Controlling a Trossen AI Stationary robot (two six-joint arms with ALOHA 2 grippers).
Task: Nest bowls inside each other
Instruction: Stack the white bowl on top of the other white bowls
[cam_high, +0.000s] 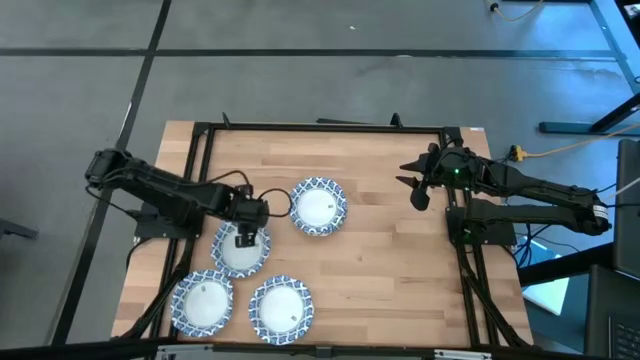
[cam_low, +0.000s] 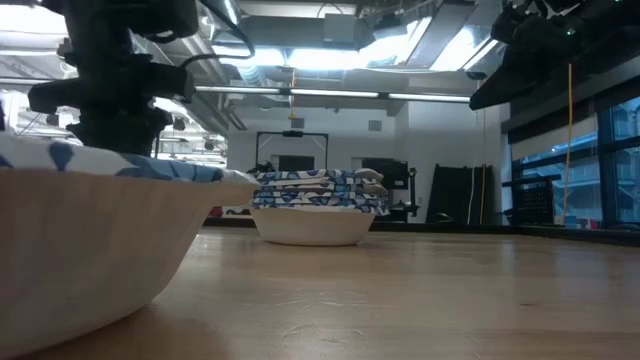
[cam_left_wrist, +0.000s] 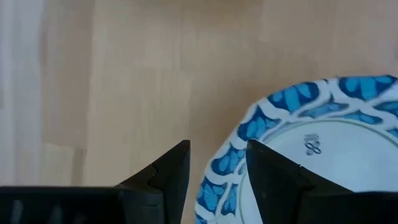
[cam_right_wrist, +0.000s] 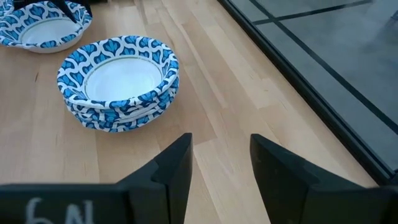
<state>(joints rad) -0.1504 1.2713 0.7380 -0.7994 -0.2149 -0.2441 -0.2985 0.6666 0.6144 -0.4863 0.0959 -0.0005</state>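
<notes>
Four bowls and stacks of bowls, white inside with blue-and-white leaf-patterned rim bands, sit on a pale, light-brown wooden table (cam_high: 380, 250) framed in black. The nested stack (cam_right_wrist: 118, 84) nearest the table's centre shows several layered blue-and-white rims. A bowl (cam_left_wrist: 311, 162) beside it bears a small dark mark on its white interior. Both robot arms are dark.

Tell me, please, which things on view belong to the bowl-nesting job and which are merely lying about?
Part of the job:
- nested bowl stack
- bowl under the left gripper
- two single bowls
- left gripper, astride that bowl's rim
- right gripper, waiting

Just about:
- yellow cable
- black frame
</notes>
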